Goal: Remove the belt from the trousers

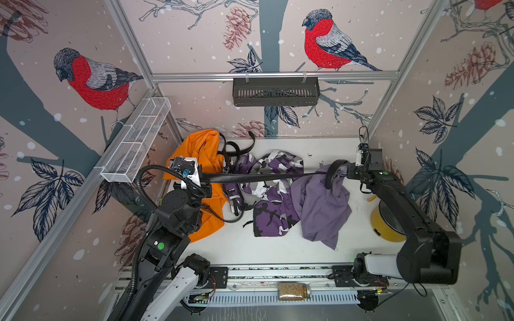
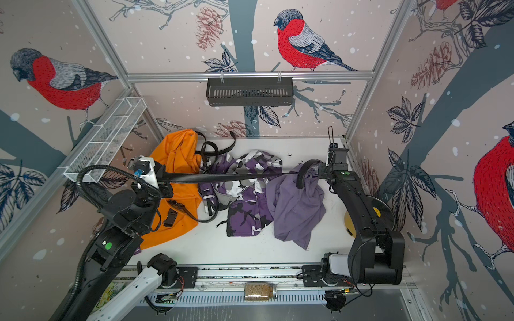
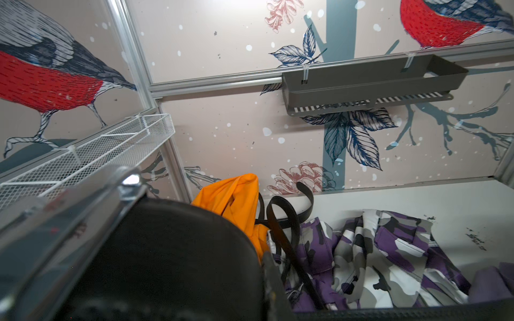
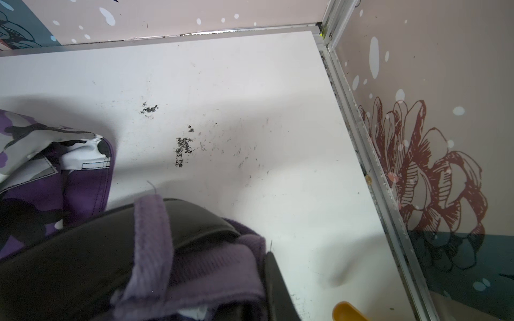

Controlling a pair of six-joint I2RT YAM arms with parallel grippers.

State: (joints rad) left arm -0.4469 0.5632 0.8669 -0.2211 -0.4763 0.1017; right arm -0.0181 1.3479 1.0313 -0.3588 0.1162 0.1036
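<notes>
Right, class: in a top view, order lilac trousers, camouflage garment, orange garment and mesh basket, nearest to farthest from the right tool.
1. Lilac trousers, at the right tool.
2. Camouflage garment, mid-table.
3. Orange garment, far left.
4. Mesh basket, on the left wall.

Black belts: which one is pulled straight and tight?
The long black belt stretched from the left gripper to the lilac trousers held by the right gripper. The other black belt lies curled beside the orange cloth.
</notes>
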